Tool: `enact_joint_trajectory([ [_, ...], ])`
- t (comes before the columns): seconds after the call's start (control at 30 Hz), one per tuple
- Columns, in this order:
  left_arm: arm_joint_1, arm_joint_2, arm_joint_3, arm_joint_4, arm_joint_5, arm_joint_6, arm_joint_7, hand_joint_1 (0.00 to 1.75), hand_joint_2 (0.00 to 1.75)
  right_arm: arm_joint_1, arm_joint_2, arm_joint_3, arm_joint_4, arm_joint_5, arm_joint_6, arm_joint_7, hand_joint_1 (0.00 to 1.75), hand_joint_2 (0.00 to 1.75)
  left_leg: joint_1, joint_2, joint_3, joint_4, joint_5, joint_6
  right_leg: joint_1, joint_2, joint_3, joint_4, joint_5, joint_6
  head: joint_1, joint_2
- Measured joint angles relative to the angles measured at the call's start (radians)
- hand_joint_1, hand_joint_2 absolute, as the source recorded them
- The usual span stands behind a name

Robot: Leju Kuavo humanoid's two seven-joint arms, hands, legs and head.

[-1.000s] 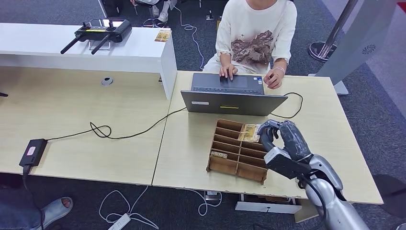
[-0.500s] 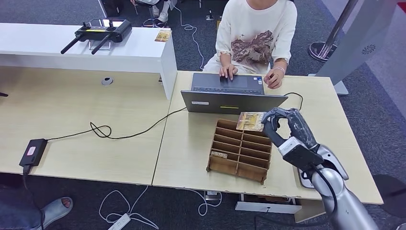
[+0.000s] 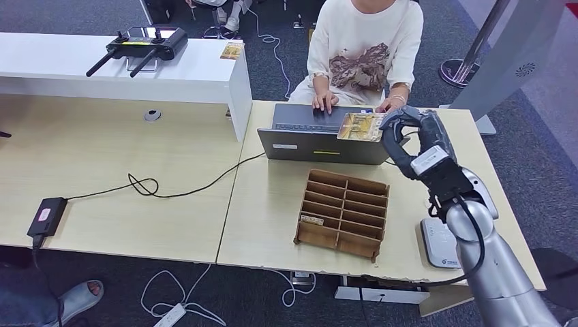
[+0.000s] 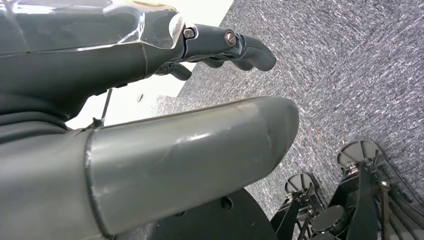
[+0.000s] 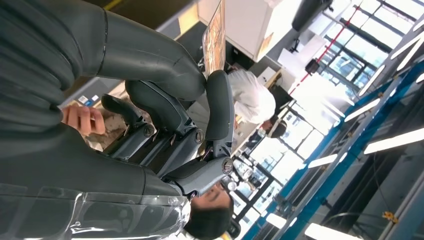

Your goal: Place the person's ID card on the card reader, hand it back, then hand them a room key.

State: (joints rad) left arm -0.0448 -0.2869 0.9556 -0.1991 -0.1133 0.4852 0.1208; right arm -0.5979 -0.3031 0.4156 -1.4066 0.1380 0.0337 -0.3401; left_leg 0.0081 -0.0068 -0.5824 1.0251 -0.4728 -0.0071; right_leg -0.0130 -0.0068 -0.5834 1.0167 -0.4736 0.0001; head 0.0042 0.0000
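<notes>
Room key (image 3: pixel 361 126), a printed card, is pinched flat between the thumb and fingers (image 3: pixel 394 139) of the right hand (image 3: pixel 409 136), raised above the laptop (image 3: pixel 327 143) lid toward the seated person (image 3: pixel 364 48), presumably so they can take it. Below on the counter (image 3: pixel 272 204) sit the wooden organiser (image 3: pixel 341 214) and card reader (image 3: pixel 439 245). Left hand (image 4: pixel 150 100) hangs beside the floor, fingers curled, holding nothing.

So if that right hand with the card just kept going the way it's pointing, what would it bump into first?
Most likely the person's hand at the laptop. The right hand holds the card above the laptop's screen, reaching toward the seated person. Depth is hard to judge, so it may pass above.
</notes>
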Motion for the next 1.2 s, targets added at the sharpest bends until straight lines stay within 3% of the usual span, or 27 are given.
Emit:
enact_joint_trajectory([
  [0.23,0.000,0.001,0.000,0.000,-0.003,0.000,0.004,0.00,0.00,-0.111,0.059,0.003,0.111,0.030,-0.086,0.051,1.75,1.75,0.000,0.000,0.000,0.000,0.000,0.000,0.000,0.000,0.000,0.000,0.000,0.000,0.000,0.000],
  [0.53,0.000,0.005,0.000,0.000,-0.003,-0.001,0.007,0.00,0.00,-0.239,0.119,0.003,0.297,0.029,-0.116,0.094,1.75,1.75,0.000,0.000,0.000,0.000,0.000,0.000,0.000,0.000,0.000,0.000,0.000,0.000,0.000,0.000],
  [1.2,0.000,0.008,0.000,0.000,-0.009,0.036,0.036,0.00,0.00,-0.439,0.151,-0.011,0.702,0.109,-0.209,0.166,1.75,1.75,0.000,-0.001,0.000,0.000,0.001,0.000,0.000,0.000,0.000,0.000,0.001,0.000,0.000,0.000],
])
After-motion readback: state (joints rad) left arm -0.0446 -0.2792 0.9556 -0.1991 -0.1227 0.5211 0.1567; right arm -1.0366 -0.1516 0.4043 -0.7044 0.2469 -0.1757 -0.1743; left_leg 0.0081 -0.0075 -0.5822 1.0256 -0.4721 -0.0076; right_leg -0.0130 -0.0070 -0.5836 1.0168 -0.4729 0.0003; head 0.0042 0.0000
